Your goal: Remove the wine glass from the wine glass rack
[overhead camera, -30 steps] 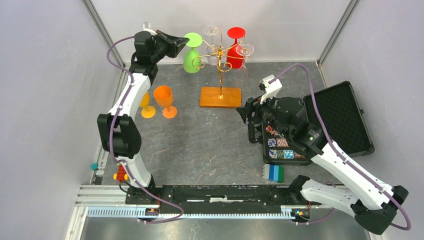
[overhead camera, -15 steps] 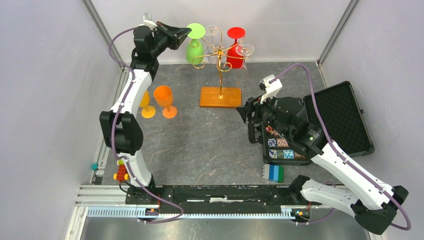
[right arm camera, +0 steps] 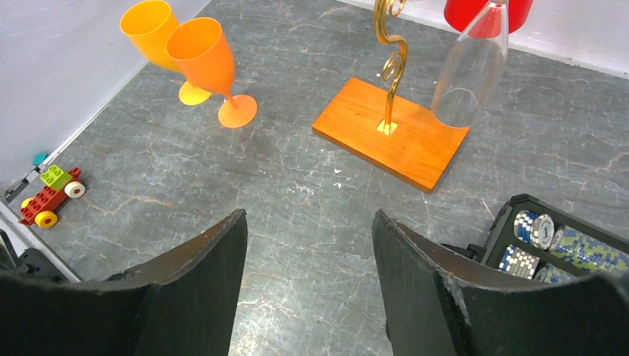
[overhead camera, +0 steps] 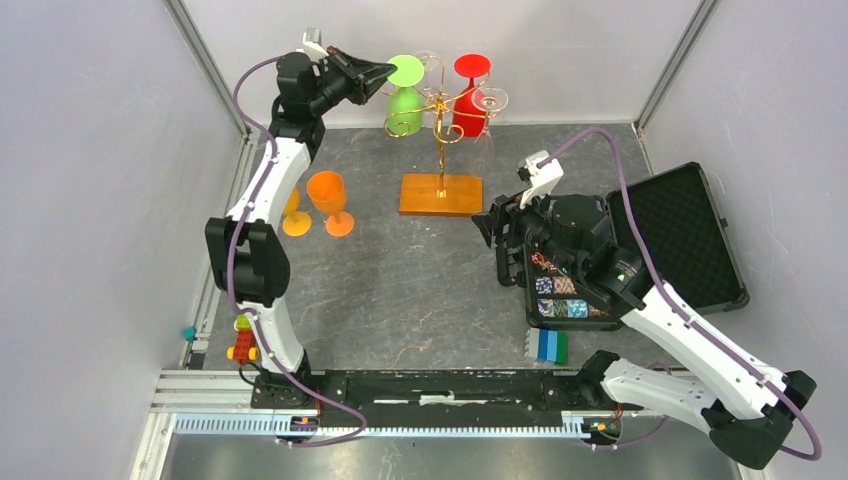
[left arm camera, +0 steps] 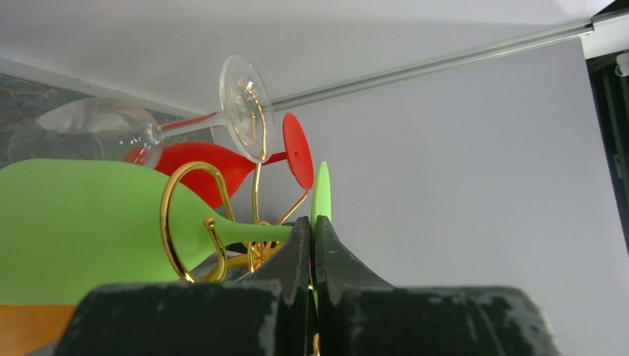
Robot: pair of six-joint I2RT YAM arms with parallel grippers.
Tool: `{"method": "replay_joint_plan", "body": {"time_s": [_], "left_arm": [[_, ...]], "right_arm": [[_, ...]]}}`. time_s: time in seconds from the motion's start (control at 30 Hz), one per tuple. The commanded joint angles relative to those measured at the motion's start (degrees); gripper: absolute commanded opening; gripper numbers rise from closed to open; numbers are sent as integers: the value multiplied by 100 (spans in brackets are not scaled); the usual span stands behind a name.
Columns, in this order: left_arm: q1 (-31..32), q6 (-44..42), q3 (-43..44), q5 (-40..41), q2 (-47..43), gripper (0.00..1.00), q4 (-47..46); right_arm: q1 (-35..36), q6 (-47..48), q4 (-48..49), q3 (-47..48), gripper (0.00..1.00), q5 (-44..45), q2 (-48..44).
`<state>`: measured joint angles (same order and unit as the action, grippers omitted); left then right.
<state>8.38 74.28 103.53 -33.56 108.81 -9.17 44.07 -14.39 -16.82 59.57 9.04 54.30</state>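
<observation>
The gold wine glass rack (overhead camera: 440, 130) stands on its orange-brown base (overhead camera: 441, 194) at the back middle; its stem and base also show in the right wrist view (right arm camera: 389, 133). A green wine glass (overhead camera: 403, 100) hangs upside down at the rack's left side. Its stem (left arm camera: 245, 231) lies across a gold scroll arm (left arm camera: 185, 222). My left gripper (overhead camera: 385, 72) is shut on the green glass's foot disc (left arm camera: 321, 189), with the fingertips (left arm camera: 300, 237) pinching its edge. My right gripper (right arm camera: 310, 222) is open and empty, high over the table, to the right of the base (overhead camera: 497, 235).
A red glass (overhead camera: 470, 95) and clear glasses (overhead camera: 488, 100) hang on the rack. Two orange glasses (overhead camera: 330, 200) stand at the left. An open black case (overhead camera: 690, 235) with poker chips lies at the right. Toy bricks (overhead camera: 241, 345) and blue-green blocks (overhead camera: 550, 345) lie near the front.
My left gripper has moved to the right and slightly up with the green glass, closer in to the rack. The right arm has not moved.
</observation>
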Motion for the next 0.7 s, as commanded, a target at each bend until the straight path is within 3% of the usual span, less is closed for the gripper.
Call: {"method": "replay_joint_plan", "body": {"time_s": [0.0, 0.13, 0.4, 0.67], "left_arm": [[14, 8, -71, -283, -378, 2, 77], [-1, -229, -423, -118, -755, 2, 278], [-231, -715, -1240, 284, -1711, 2, 600], [-828, -536, -2162, -8, -2770, 2, 590]], "right_arm": [[-26, -94, 246, -30, 68, -16, -113], [-17, -133, 242, -40, 69, -49, -160], [-22, -242, 421, -207, 85, -358, -247], [-22, -835, 1420, -770, 95, -1202, -333]]}}
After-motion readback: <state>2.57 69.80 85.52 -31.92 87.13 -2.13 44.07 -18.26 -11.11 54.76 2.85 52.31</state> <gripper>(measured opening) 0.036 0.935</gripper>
